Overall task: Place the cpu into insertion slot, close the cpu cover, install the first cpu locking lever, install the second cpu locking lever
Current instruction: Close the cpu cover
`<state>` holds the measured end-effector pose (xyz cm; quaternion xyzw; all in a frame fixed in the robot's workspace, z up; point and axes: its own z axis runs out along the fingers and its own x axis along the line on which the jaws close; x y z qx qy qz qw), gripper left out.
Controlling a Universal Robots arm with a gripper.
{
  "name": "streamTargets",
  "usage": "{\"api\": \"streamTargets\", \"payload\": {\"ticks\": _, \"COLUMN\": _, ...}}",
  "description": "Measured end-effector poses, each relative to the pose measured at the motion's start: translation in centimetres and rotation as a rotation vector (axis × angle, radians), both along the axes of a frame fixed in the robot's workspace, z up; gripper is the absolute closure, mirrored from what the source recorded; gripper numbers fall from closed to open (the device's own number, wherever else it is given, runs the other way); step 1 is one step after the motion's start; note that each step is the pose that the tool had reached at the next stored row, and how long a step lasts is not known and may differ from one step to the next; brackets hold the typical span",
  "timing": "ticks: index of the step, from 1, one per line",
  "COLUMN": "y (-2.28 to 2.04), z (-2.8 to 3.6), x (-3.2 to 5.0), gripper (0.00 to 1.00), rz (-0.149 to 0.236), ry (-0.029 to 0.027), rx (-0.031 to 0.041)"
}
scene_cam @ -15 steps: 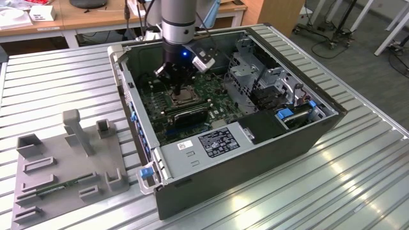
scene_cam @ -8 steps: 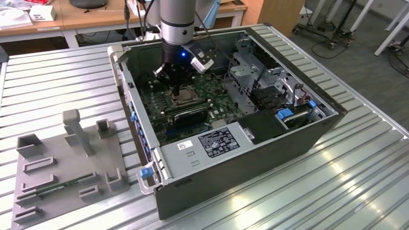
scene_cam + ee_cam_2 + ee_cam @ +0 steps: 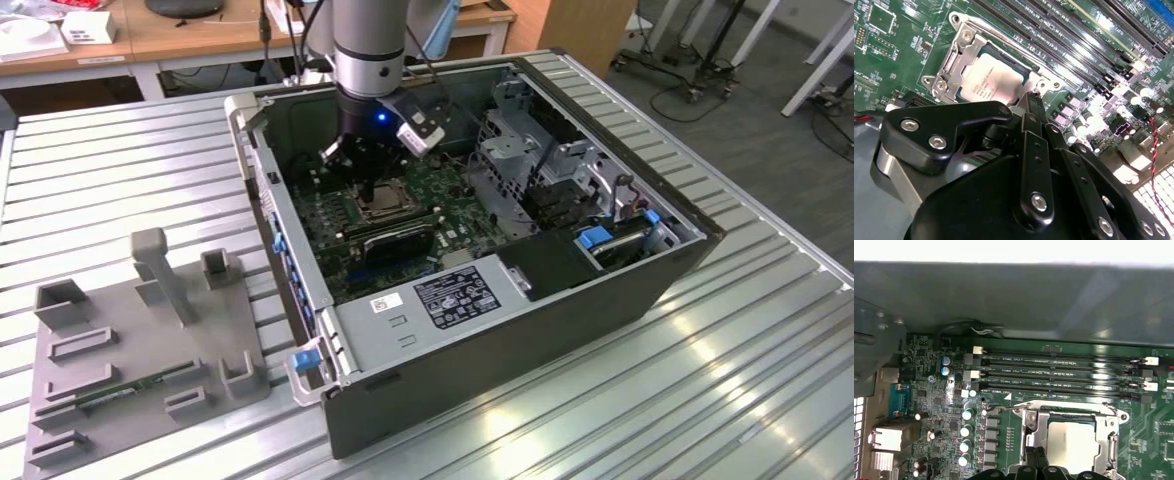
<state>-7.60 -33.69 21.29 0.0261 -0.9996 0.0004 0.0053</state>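
Exterior view: an arm (image 3: 367, 50) reaches down into an open computer case (image 3: 534, 330) on a slatted table (image 3: 747, 400). Its gripper (image 3: 358, 160) hovers just above the slot (image 3: 358, 207) on the green board (image 3: 454, 190). Second wrist view: the cpu (image 3: 991, 82) lies flat in the slot (image 3: 956, 20), pale face up. The cover (image 3: 954, 57) lies down around it, its window framing the chip. The gripper (image 3: 1034, 97) is clenched, with nothing seen between its fingertips, and its tip sits just beside one corner of the slot. First wrist view: the cpu (image 3: 1071, 440) is seated under the cover (image 3: 1029, 425), next to the memory slots (image 3: 1064, 372). A thin wire lever (image 3: 1004, 408) runs along the slot's edge on that side, and its bent end sticks out past the corner. The clenched gripper (image 3: 1036, 457) is at the slot's left edge. Placing the cpu and closing the cover look done. Whether either lever is latched cannot be told, so that part seems unfinished.
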Motion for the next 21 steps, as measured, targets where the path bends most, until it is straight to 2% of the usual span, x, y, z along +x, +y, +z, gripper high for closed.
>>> {"api": "streamTargets", "payload": {"ticks": 21, "y": 0.00, "z": -0.59, "x": -0.03, "gripper": 0.89, "rz": -0.001, "ry": 0.0000, "rx": -0.0006}}
